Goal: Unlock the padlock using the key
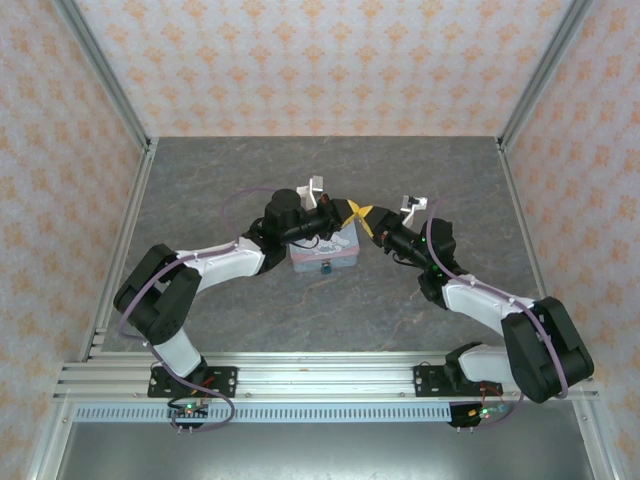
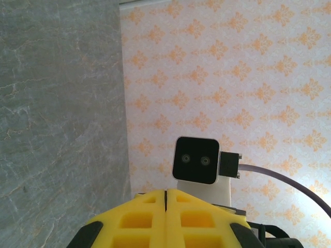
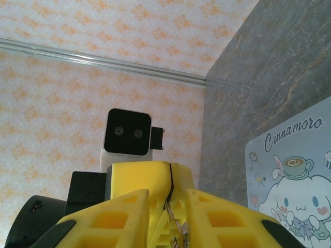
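Both arms meet tip to tip in the air just above the far right corner of the tin box (image 1: 318,251), which looks like a hand-over of the key (image 3: 172,219) rather than any work at the lock. Left end effector (image 1: 347,211): fingers pressed together with no gap at the seam, and a thin metal piece, taken to be the key, appears to come out of that seam, so it is judged to be pinched there. Right end effector (image 1: 372,222): fingers spread, one on each side of the metal piece, not visibly touching it. This probably sets up a regrip at a better angle for insertion. The key's long axis runs roughly along the left seam, its free end towards the right wrist; bow and blade cannot be told apart. The padlock (image 1: 326,267) is a tiny blue-green speck at the near edge of the tin box, on the grey worktop (image 1: 250,170), below and apart from both end effectors. Its keyhole direction is too small to read.
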`<control>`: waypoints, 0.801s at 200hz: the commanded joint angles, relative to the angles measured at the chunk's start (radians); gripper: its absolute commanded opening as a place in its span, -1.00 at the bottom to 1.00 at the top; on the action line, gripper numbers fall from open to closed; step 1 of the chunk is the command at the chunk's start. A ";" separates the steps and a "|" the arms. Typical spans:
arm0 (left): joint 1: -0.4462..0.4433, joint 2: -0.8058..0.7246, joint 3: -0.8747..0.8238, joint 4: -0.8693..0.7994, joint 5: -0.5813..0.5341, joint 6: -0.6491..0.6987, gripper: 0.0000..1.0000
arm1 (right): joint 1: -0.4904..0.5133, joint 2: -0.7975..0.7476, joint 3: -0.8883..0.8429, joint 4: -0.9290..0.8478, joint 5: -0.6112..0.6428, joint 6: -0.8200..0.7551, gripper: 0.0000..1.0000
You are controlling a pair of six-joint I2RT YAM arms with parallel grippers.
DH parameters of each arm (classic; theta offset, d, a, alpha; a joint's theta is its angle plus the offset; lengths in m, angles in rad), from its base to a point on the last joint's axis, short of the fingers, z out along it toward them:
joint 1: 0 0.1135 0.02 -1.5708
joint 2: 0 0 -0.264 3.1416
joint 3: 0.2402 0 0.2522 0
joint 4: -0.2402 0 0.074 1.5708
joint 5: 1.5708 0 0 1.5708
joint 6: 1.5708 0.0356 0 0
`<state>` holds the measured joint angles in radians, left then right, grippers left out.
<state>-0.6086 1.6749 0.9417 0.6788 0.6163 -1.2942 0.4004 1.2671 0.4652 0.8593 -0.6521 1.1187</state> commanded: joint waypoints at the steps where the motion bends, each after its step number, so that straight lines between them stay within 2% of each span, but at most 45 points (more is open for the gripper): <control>1: -0.007 0.009 0.032 0.054 -0.013 -0.010 -1.00 | 0.002 0.004 -0.006 0.058 -0.010 0.000 -0.52; 64: -0.006 0.002 0.028 0.051 -0.021 -0.005 -1.00 | 0.002 -0.002 -0.032 0.055 0.005 -0.007 -0.61; 128: -0.005 -0.005 0.016 0.051 -0.030 -0.003 -1.00 | 0.000 -0.023 -0.045 0.027 0.017 -0.021 -0.82; 160: -0.004 -0.010 0.003 0.051 -0.043 -0.004 -1.00 | 0.000 -0.034 -0.052 0.016 0.020 -0.025 -1.00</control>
<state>-0.6090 1.6768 0.9413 0.6827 0.6022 -1.2942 0.4004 1.2591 0.4355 0.8715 -0.6430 1.1160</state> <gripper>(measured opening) 0.043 0.036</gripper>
